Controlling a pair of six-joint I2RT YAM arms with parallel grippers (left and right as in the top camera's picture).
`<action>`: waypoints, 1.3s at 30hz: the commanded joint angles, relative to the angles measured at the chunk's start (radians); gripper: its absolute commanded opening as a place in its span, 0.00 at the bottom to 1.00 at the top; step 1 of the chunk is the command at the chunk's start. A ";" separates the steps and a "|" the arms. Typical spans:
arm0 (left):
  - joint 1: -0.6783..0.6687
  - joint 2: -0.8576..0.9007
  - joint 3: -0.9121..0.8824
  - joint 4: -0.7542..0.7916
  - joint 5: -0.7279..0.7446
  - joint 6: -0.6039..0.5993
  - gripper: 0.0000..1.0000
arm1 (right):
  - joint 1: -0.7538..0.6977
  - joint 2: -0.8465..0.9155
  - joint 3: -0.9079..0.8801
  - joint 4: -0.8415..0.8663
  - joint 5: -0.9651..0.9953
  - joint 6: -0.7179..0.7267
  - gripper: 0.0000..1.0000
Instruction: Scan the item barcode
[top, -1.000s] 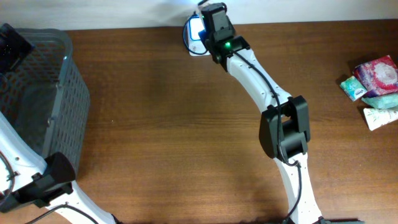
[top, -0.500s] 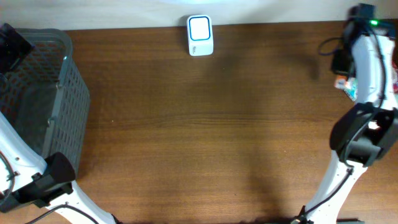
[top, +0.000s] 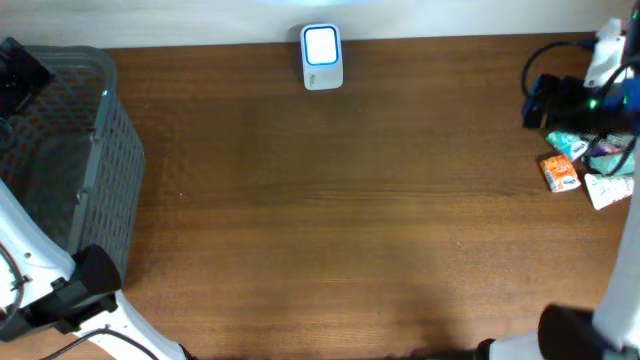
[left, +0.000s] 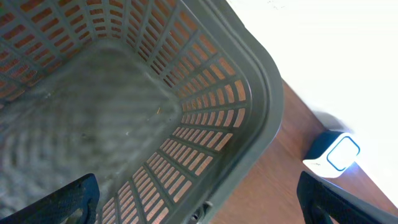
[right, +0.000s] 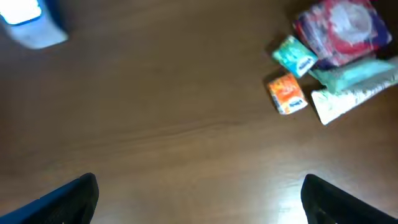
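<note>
A scanner (top: 321, 58) is sitting midway along the back edge of the bench (top: 330, 220). A basket (top: 60, 150) is standing at the left edge. Several packets (top: 560, 172) are lying clustered at the right edge.

No text or number is readable; the print on the orange packet (right: 287, 94) is too blurred.
</note>
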 joint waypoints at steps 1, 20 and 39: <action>0.001 -0.011 0.010 -0.001 0.003 -0.002 0.99 | 0.150 -0.200 -0.105 -0.025 0.014 -0.016 0.99; 0.001 -0.011 0.010 -0.001 0.003 -0.002 0.99 | 0.194 -0.576 -0.703 0.166 -0.062 -0.110 0.99; 0.001 -0.011 0.010 -0.001 0.003 -0.002 0.99 | 0.158 -1.642 -2.196 1.686 -0.058 -0.165 0.99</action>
